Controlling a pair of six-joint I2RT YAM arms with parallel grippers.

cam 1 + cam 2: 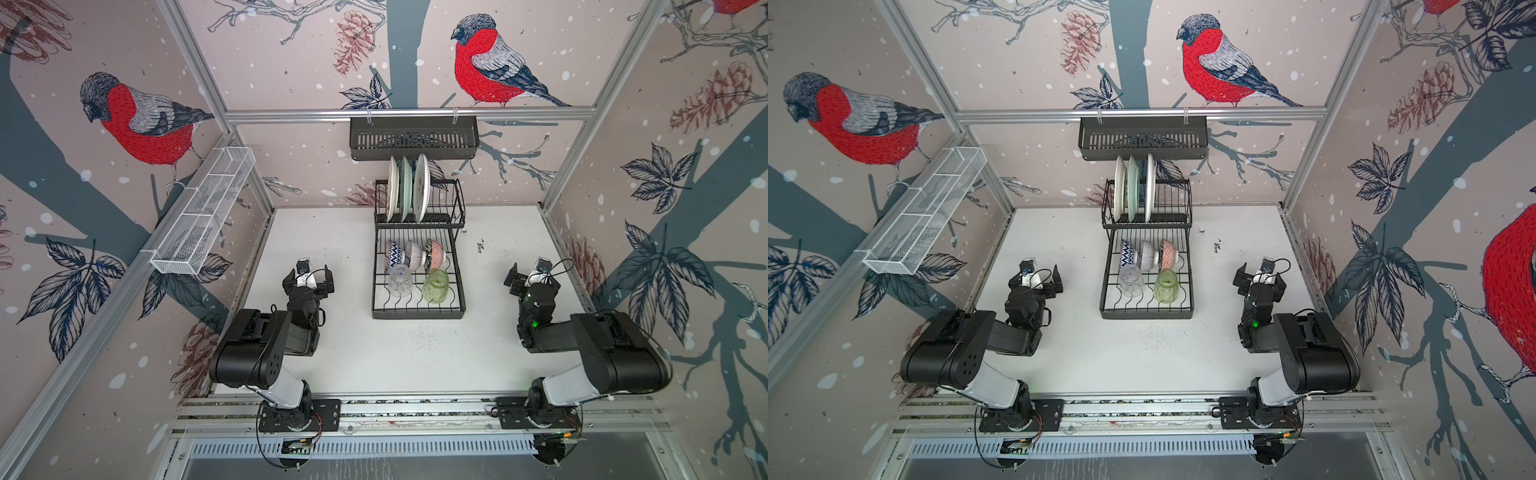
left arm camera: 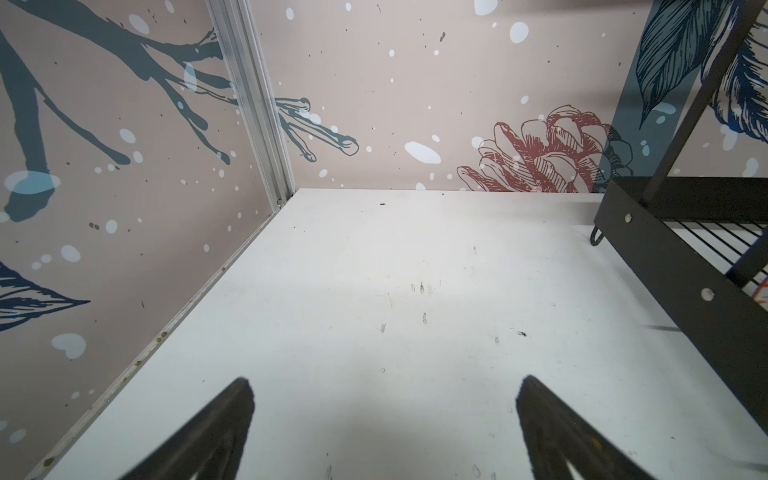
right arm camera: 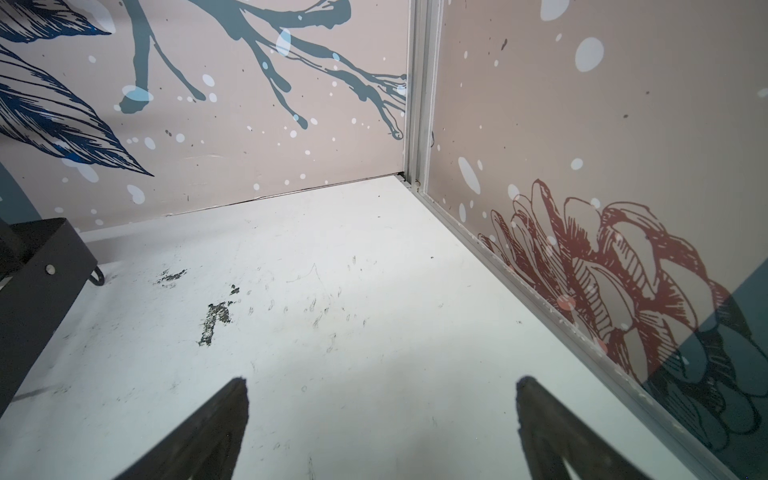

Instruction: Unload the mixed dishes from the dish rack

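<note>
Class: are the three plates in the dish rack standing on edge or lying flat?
On edge: both top views show the plates upright, side by side, in the upper tier of the dish rack.

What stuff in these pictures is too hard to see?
- plates: in both top views they stand edge-on and overlap, so their patterns are mostly hidden.
- bowls: in both top views they lie tipped sideways in a row, so their insides don't show.
- dish rack: both wrist views cut it off at the edge, and only a corner shows.
</note>
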